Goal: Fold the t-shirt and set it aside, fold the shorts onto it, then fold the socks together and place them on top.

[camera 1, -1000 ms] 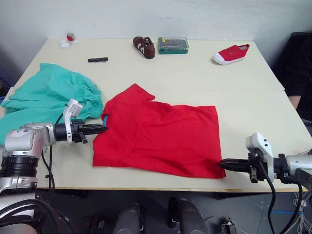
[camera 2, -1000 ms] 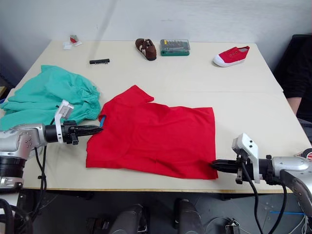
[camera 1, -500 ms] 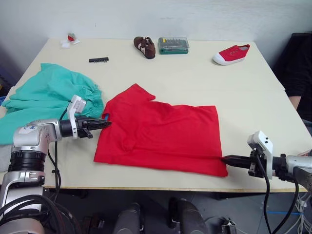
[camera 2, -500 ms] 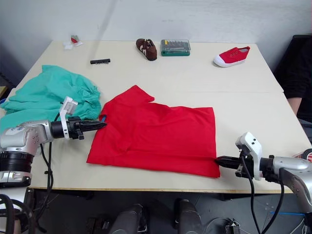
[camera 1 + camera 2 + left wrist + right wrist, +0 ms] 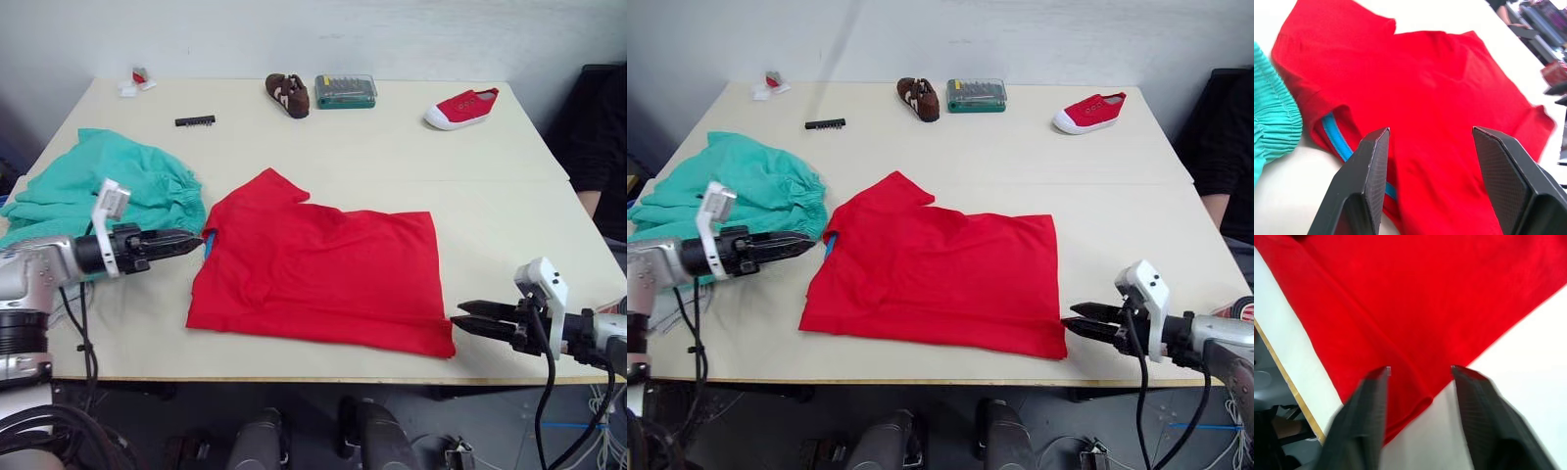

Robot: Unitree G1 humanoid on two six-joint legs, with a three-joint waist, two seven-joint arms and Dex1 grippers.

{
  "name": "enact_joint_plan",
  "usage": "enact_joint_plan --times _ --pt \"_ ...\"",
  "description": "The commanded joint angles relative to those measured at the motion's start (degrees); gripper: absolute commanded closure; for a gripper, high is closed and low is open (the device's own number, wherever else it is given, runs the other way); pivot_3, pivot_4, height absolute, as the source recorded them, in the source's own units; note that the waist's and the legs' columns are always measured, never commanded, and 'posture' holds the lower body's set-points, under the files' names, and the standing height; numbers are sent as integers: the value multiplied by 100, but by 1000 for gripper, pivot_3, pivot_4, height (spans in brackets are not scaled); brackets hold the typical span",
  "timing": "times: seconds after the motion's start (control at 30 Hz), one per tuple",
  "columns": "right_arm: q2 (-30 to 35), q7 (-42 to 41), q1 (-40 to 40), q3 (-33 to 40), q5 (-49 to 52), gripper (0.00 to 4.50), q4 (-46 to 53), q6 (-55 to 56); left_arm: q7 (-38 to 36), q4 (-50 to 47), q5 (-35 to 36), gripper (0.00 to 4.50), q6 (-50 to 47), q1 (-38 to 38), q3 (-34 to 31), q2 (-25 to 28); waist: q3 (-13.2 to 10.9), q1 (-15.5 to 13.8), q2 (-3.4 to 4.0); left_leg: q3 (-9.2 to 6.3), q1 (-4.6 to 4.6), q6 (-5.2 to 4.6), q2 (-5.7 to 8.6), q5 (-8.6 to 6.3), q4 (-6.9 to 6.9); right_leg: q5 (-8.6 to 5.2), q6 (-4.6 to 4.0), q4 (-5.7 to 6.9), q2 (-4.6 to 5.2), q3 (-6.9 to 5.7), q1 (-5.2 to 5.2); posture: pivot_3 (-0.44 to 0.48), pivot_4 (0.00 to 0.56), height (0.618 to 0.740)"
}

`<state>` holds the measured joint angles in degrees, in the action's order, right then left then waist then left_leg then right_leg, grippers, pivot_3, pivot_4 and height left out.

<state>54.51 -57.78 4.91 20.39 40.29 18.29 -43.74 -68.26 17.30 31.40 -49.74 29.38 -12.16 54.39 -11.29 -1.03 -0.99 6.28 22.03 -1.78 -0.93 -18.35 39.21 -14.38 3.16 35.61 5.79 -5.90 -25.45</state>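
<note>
left gripper (image 5: 191, 238): part open, nothing held, beside collar of t-shirt (image 5: 323, 274) | right gripper (image 5: 460, 320): parted, empty, at hem corner

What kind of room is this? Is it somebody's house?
Probably not a house; more likely a workshop or robot lab. The clothes lie on a plain pale table against a bare wall, and at its far edge sit a case of screwdriver bits and a loose bit strip among odd shoes.

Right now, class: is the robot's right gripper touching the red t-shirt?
Apart. In the left eye view, bare tabletop shows between the open right gripper and the near corner of the t-shirt.
</note>
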Motion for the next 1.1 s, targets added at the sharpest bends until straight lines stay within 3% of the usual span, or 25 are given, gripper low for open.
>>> enact_joint_plan --times 0.03,0.27,0.4,0.7,0.87,1.1 --pt "44 -151 161 361 187 1103 600 146 -254 -414 -146 1684 490 -538 -104 351 0 0 0 0 0 1 -1 -1 -1 0 -1 -2 0 0 0 0 150 740" --pt "-66 3 -150 -235 169 1103 1746 403 -512 -937 -230 1684 1111 -1431 -72 431 0 -22 0 -12 1 1 -1 -9 -1 -2 -5 -4 13 -1 -1 0 150 740" --pt "-85 79 -276 -537 12 1103 1854 497 -431 -1021 -267 1684 1246 -1447 -45 371 0 -52 -1 -26 6 4 1 -10 -2 -6 -11 -8 21 -11 -1 0 150 740" --pt "-140 180 -249 -1142 -425 1103 1910 826 -381 -613 -931 1684 2518 -1516 194 313 0 -22 -1 -19 7 -5 2 -16 -3 -6 -11 -10 21 -13 -2 0 150 740" --pt "-198 284 -311 -1189 -372 1103 1919 772 -319 -847 -691 1684 2270 -1293 190 41 1 -33 -2 -19 8 -27 2 -25 -3 -6 -10 -8 21 -14 -2 0 150 740" --pt "-206 405 -338 -1212 -304 1103 1980 720 -247 -1018 -885 1684 2524 -1262 394 -120 1 -27 -3 -18 7 -20 4 -20 -3 -5 -9 -7 17 -16 -1 0 150 740"
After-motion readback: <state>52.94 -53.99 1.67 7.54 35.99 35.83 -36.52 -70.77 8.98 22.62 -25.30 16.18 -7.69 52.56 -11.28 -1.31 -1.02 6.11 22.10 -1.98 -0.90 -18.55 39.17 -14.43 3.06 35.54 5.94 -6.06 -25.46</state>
